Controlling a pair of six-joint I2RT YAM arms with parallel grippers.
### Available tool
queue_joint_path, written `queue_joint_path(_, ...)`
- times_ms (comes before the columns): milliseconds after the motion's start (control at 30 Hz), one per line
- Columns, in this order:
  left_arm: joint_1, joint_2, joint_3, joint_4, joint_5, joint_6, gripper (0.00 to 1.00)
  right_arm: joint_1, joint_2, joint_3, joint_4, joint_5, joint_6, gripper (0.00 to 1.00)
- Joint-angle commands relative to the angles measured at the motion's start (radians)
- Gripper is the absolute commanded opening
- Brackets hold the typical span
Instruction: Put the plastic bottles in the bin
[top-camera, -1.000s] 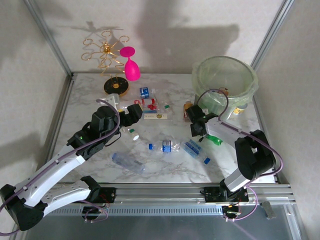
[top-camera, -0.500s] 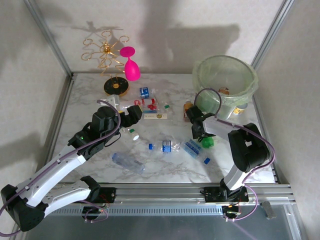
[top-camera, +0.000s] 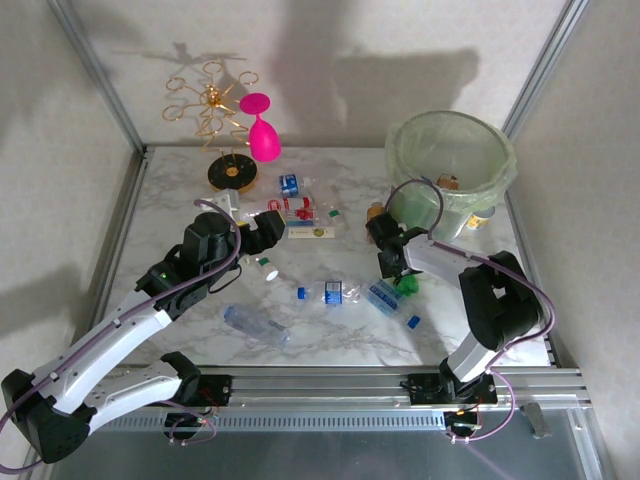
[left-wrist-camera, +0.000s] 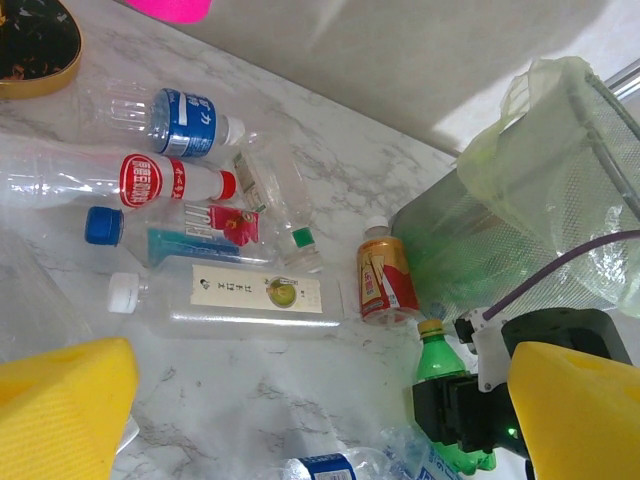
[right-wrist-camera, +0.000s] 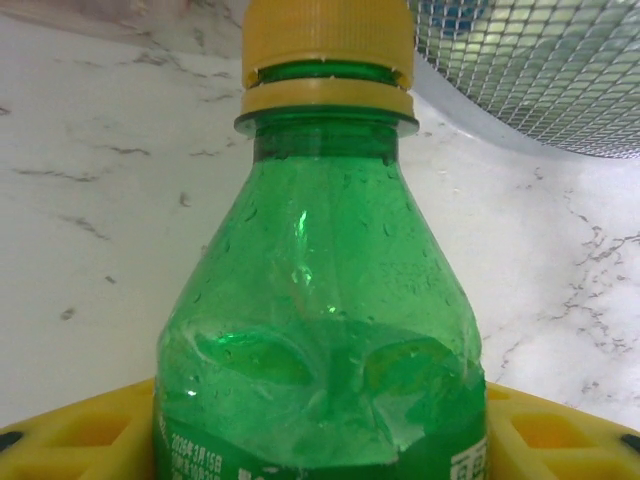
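Lying nearest the arm bases, at about 7 o'clock on the white marble-patterned table, is a crushed clear plastic bottle; just past it, near 6 o'clock, rest a blue-capped clear bottle with a blue label and, at its 3 o'clock side, a second blue-labelled clear bottle. Just beside that one, at the table's 4 o'clock, the right gripper is clamped narrow on a green plastic bottle with a yellow cap: in the right wrist view its yellow pads press the bottle's body from both sides below the shoulder, the cap aimed toward the bin's mesh wall; whether the bottle's base touches the marble cannot be told. At 10 o'clock the left gripper stands spread wide, its own pads far apart with nothing gripped between them. Beyond it, toward 12 o'clock, a loose cluster lies on the marble: a white-capped clear bottle with a pale label, a blue-capped bottle with a teal and red label, a red-capped clear bottle with a round red mark, a clear bottle with a blue wrap and a small green-capped bottle, with an orange-labelled brown bottle at the cluster's 3 o'clock end. The large round pale-green translucent bin lined with a clear bag stands at 1 o'clock, past the held bottle. Farthest, at 11 o'clock, a pink wine glass is just beside a gold wire rack.
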Motion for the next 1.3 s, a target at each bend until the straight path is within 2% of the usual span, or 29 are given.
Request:
queue_joint_path(0, 0.009, -0.023, 0.018, -0.004, -0.003, 0.016, 0.95, 0.025, -0.052, 0.037, -0.036, 0.025, 0.015, 0.54)
queue_joint_path(167, 0.011, -0.021, 0.049, -0.026, 0.002, 0.025, 0.95, 0.064, -0.130, 0.072, -0.054, 0.005, 0.013, 0.54)
queue_joint_path(400, 0.010, -0.030, 0.087, -0.051, 0.004, 0.040, 0.95, 0.183, -0.235, 0.186, -0.096, 0.014, -0.011, 0.51)
queue_joint_path(667, 0.006, -0.030, 0.112, -0.031, 0.082, 0.065, 0.93, 0.203, -0.351, 0.356, -0.095, -0.155, -0.033, 0.51)
queue_joint_path(867, 0.004, -0.014, 0.173, -0.051, 0.097, 0.105, 0.92, 0.203, -0.376, 0.516, -0.127, -0.163, -0.058, 0.51)
queue_joint_path(1033, 0.002, -0.003, 0.209, -0.051, 0.132, 0.115, 0.92, 0.161, -0.383, 0.610, -0.135, -0.111, -0.094, 0.51)
queue_joint_path(1267, 0.003, 0.022, 0.262, -0.081, 0.104, 0.185, 0.94, -0.026, -0.348, 0.753, -0.135, -0.143, -0.127, 0.49)
